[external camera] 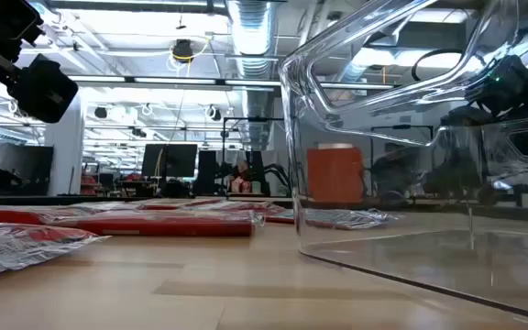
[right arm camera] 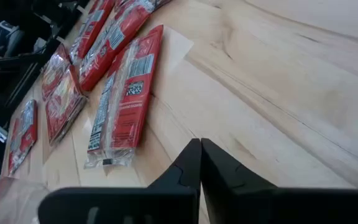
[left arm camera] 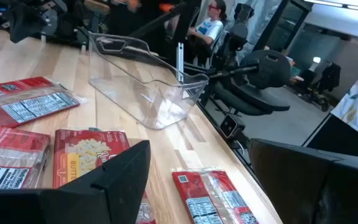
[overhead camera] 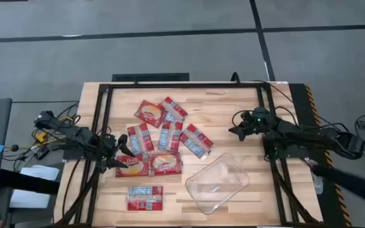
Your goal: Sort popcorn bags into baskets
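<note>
Left gripper, jaws apart, sits just beside the nearest popcorn bag, whose long axis points toward the clear tub. Right gripper closed, farther off.

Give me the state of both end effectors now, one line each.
Left end effector: open, holding nothing, at the left edge of the popcorn bags.
Right end effector: closed, empty, over bare table.

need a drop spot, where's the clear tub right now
In the high view the clear tub sits empty on the table's front right, angled, just right of the popcorn bags.
</note>
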Robot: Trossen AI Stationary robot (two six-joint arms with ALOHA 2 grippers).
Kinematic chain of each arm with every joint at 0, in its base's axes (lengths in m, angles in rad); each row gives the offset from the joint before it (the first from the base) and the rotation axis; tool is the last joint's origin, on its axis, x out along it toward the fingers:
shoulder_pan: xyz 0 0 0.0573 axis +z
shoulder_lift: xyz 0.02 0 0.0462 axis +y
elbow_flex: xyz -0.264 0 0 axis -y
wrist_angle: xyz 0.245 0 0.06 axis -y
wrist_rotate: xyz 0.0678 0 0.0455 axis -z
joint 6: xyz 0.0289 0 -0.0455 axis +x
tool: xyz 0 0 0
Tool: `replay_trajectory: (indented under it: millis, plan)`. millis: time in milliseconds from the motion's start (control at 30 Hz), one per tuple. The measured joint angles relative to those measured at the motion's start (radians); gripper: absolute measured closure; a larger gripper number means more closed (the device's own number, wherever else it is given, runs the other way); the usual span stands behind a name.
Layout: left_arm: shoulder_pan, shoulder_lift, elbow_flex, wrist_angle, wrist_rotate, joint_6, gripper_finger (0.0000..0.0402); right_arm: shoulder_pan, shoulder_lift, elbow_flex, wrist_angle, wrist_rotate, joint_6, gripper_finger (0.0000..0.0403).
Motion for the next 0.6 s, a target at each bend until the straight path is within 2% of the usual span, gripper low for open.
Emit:
replay_trajectory:
  millis: [600]
  plan:
    - [0.0, 0.0, 0.0, 0.0, 0.0, 0.0, 0.0139, 0.0, 0.0, 0.0, 0.0, 0.0, 0.0, 0.0373]
